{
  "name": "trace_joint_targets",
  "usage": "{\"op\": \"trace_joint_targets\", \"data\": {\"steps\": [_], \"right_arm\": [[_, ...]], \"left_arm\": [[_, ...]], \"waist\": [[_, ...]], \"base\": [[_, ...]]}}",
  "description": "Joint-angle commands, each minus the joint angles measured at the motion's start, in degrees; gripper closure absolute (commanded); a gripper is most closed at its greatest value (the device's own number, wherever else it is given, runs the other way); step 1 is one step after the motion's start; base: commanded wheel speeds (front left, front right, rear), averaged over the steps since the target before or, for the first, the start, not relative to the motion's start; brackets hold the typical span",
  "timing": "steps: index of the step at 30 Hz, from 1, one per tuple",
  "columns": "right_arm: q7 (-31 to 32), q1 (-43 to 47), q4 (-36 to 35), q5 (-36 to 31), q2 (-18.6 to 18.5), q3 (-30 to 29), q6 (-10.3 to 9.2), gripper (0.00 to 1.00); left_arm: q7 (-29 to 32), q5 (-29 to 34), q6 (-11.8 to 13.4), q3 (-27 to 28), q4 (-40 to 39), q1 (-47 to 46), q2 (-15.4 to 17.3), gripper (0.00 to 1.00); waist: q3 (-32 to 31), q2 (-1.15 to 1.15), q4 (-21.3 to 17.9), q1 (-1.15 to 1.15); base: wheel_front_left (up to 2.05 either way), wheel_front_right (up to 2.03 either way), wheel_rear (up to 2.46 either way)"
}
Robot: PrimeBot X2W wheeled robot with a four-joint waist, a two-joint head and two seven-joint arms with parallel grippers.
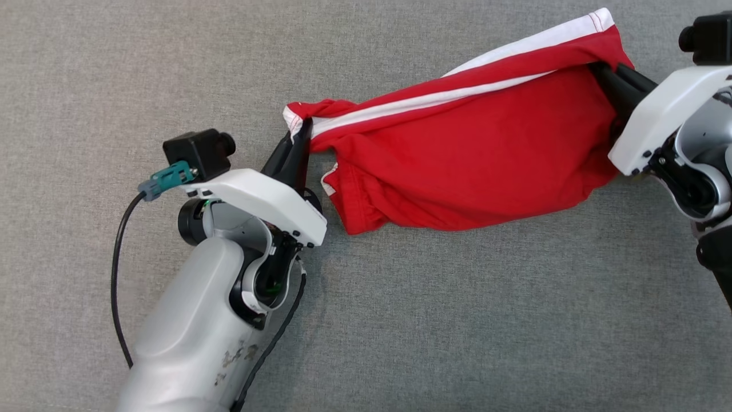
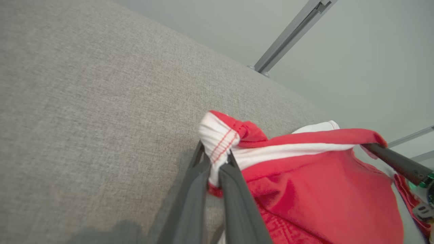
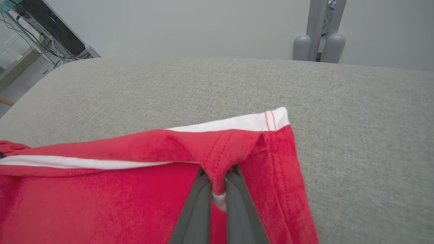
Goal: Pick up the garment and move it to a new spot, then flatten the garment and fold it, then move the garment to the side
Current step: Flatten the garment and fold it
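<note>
left claw (image 1: 301,136): pinched shut | right claw (image 1: 600,70): pinched shut, well apart

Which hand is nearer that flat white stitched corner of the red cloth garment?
Right. The right hand pinches the red cloth garment just beside that white corner; the left hand grips the opposite bunched end.

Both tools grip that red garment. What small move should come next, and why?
Probably draw both tools slightly apart: the left tool and right tool each pinch an end of the red garment, whose edge is stretched nearly straight between them, so tautening should help flatten it.
</note>
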Motion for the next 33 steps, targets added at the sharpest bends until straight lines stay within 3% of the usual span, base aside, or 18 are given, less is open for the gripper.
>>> {"op": "trace_joint_targets", "data": {"steps": [1,2,3,4,5,6,11,14,21,25,33], "right_arm": [[-0.52,-1.61,1.79,-0.07,-0.11,0.35,0.01,0.99],[-0.82,-2.29,2.81,0.09,0.1,0.98,0.01,0.96],[-1.15,-2.81,3.52,0.26,0.22,1.56,0.01,0.86],[-1.58,-3.37,4.27,0.47,0.34,2.09,0.01,0.45],[-2.22,-3.89,4.94,0.44,0.3,2.28,0.01,0.0],[-2.65,-4.27,5.6,0.57,0.23,2.51,0.01,0.0],[-5.32,-5.17,7.26,0.78,-0.65,4.37,0.01,0.0],[-5.33,-4.58,8.18,1.21,-1.31,5.06,0.01,0.0],[2.79,-6.05,11.15,0.14,-1.54,3.71,0.02,0.0],[6.19,-7.58,15.05,-1.6,-0.17,1.53,0.01,0.0],[8.9,-8.49,22.58,-4.29,2.88,-2.17,0.02,0.0]], "left_arm": [[-0.6,0.14,-0.71,-0.15,1.73,-1.83,-0.1,1.0],[-0.63,0.18,-0.89,-0.48,3.03,-2.52,-0.3,1.0],[-0.71,0.15,-1.33,-0.77,3.97,-3.05,-0.54,0.94],[-1.04,-0.55,-1.73,-0.83,4.53,-3.49,-0.84,0.67],[-1.28,-0.78,-1.84,-0.9,5.12,-3.86,-1.01,0.23],[-1.15,-0.65,-2.42,-1.5,5.6,-4.2,-1.12,0.0],[-1.77,-0.58,-3.12,-2.43,5.37,-3.19,-0.94,0.0],[-3.76,2.56,-2.03,-3.94,0.39,0.79,1.56,0.0],[-11.25,16.17,6.61,-8.17,-12.44,10.69,8.65,0.0],[-13.37,20.24,9.37,-10.49,-14.94,14.0,8.74,0.0],[-15.53,22.45,9.97,-10.77,-14.48,16.4,5.97,0.0]], "waist": [[0.3,0.0,-0.01,0.0],[0.41,0.0,-0.05,0.0],[0.47,0.0,-0.11,0.0],[0.51,0.0,-0.2,0.0],[0.57,0.0,-0.33,0.0],[0.63,0.0,-0.5,0.0],[-0.48,0.0,-1.68,0.0],[-2.9,0.0,-2.93,0.0],[-3.52,0.0,-2.18,0.0],[-1.93,0.0,0.49,0.0],[-0.68,0.0,5.41,0.0]], "base": [[0.0,0.0,0.0],[0.0,0.0,0.0],[0.0,0.0,0.0],[0.0,0.0,0.0],[0.0,0.0,0.0],[0.0,0.0,0.0],[0.0,0.0,0.0],[0.0,0.0,0.0],[0.0,0.0,0.0],[0.0,0.0,0.0],[0.0,0.0,0.0]]}}
